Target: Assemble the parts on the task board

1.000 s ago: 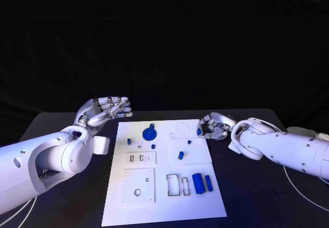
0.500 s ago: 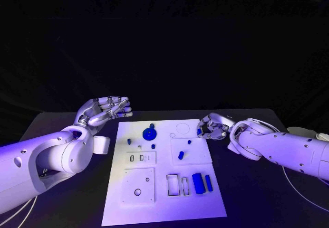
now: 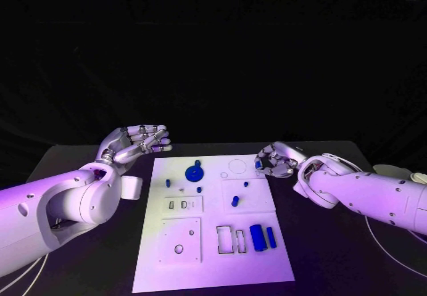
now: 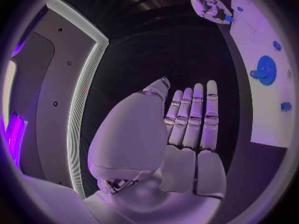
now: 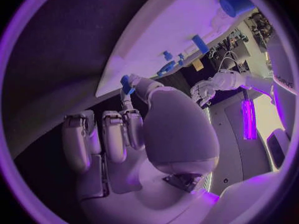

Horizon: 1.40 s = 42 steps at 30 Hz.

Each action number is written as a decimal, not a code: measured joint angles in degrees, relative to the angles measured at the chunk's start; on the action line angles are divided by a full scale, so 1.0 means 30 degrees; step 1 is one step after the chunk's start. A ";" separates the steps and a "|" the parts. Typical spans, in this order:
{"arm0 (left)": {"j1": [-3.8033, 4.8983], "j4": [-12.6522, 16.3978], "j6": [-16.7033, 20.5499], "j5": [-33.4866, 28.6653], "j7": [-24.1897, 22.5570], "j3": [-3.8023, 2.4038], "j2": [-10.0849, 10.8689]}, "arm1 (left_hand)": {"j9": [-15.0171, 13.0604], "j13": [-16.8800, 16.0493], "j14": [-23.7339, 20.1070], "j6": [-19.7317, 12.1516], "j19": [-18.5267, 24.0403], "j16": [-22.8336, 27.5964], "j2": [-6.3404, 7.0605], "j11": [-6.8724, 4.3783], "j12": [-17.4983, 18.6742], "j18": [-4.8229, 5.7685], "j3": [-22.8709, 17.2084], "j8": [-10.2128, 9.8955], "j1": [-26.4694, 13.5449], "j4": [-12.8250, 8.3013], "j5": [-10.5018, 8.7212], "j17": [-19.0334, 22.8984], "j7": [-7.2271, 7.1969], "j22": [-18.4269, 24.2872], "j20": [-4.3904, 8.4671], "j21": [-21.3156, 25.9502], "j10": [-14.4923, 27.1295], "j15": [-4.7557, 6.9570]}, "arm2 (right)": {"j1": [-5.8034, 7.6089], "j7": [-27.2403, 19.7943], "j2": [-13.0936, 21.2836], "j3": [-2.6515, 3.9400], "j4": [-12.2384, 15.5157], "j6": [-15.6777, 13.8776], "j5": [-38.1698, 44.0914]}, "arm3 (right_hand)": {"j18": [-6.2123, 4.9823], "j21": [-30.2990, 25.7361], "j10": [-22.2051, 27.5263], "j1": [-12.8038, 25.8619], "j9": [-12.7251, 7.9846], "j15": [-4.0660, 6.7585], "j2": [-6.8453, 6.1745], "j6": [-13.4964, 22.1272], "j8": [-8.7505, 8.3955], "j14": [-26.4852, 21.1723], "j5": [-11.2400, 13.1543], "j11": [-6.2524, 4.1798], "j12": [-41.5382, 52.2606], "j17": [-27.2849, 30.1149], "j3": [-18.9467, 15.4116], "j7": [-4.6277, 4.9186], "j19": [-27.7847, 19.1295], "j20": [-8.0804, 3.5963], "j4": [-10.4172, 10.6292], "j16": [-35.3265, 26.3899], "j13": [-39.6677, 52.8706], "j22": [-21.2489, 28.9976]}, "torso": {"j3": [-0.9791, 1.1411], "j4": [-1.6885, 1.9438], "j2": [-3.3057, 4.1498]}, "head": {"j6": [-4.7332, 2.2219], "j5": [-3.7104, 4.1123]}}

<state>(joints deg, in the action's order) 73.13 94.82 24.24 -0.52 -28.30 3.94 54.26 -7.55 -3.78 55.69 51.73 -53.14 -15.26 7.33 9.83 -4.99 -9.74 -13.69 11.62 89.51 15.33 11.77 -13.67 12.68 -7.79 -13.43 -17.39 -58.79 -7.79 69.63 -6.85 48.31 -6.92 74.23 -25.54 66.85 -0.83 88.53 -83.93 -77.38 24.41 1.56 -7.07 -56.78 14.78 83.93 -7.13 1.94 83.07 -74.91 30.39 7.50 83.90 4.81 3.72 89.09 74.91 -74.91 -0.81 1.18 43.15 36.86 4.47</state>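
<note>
Right hand [image 3: 277, 164] pinching small blue part [image 5: 126, 84] | beside task board [image 3: 213, 259] | left hand [image 3: 138, 142] open, holding nothing

The right hand [image 3: 277, 161] now sits a little farther from the robot than it did a second ago, shifted along the right edge of the task board [image 3: 213, 259] toward that board's far corner. Its wrist has turned, so the fingers [image 3: 267, 165] point more toward the board's far end than before. The small blue part [image 5: 126, 84] pinched at the fingertips has moved with the hand; in the right wrist view it sits just off the board's edge.
</note>
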 measured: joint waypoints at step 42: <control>-0.0009 -0.2348 -0.0348 -0.0068 0.0255 0.0144 -0.1734 | 0.0015 -0.0001 0.0000 0.0000 0.0000 0.0073 0.0073 0.0068 0.0071 0.0000 -0.0053 0.0000 -0.0084 0.0053 -0.0082 -0.0071 0.0000 0.0015 0.0000 0.0007 -0.0068 -0.0001 | -0.1236 0.7656 -0.5330 -0.0471 0.4635 -0.0906 0.6560 | 0.0002 0.0421 -0.0070 0.1573 -0.0126 0.0134 -0.0260 0.0211 0.0440 -0.0002 -0.0144 -0.0068 -0.0172 -0.0014 0.0049 -0.0200 -0.0003 -0.0136 0.0381 -0.0001 -0.0002 -0.0008 | -0.0341 -0.0029 -0.0916 | 0.1029 -0.1701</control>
<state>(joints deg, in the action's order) 73.11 87.78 23.20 -0.72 -27.53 4.37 49.06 -7.50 -3.78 55.69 51.73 -53.14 -15.04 7.55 10.03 -4.78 -9.74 -13.85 11.62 89.25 15.48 11.52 -13.89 12.68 -7.75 -13.43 -17.37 -59.00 -7.79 65.93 16.12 32.32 -8.33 88.13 -28.26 86.53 -0.82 89.80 -84.14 -72.66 24.04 1.96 -7.85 -56.15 16.10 83.92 -7.56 1.73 82.55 -74.95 30.54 6.89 83.89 4.40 4.86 89.09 74.91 -74.93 -1.83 1.09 40.41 39.95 -0.64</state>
